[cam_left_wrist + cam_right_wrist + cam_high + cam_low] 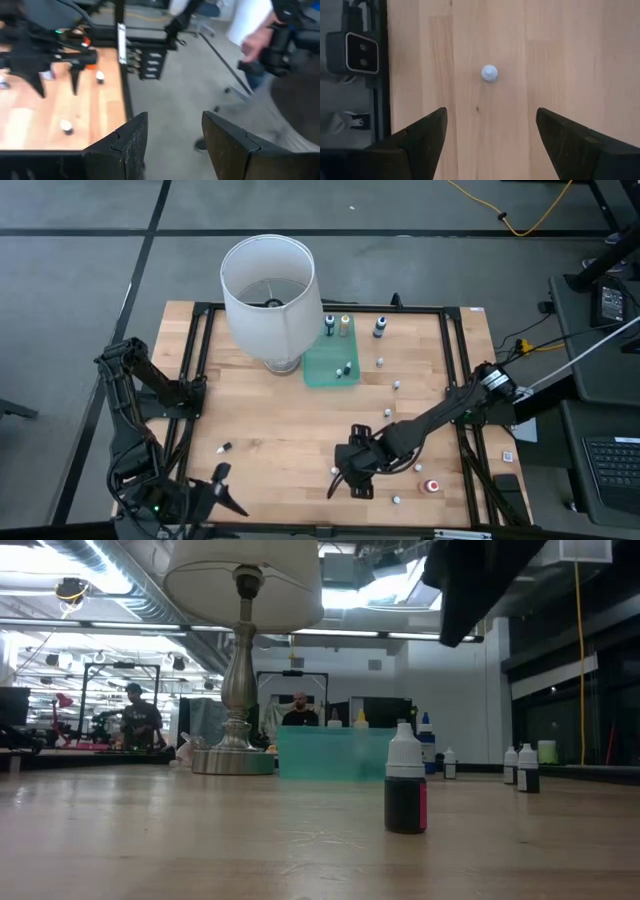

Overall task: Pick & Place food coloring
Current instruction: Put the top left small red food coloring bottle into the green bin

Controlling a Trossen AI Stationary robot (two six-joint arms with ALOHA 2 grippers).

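Your target bottle (489, 73) stands upright on the table (560, 50), ahead of the right gripper (490, 145) and centred between its released, empty jaws. Expect it light, rigid, slick and quick to topple; take the body below the cap. The left gripper (175, 145) waits off the table edge, jaws parted, empty.

- Table (290, 420): pale wood planks, smooth, low sheen.
- Frame (205, 315) round it: black matt metal.
- Lampshade (268, 285): white, matt; lamp base (236, 690) brushed, shiny metal.
- Tray (330, 365): translucent green plastic.
- Bottles (405, 790): glossy plastic, white caps.
- Right gripper (492, 137) fingers (420, 137): dark matt plastic.
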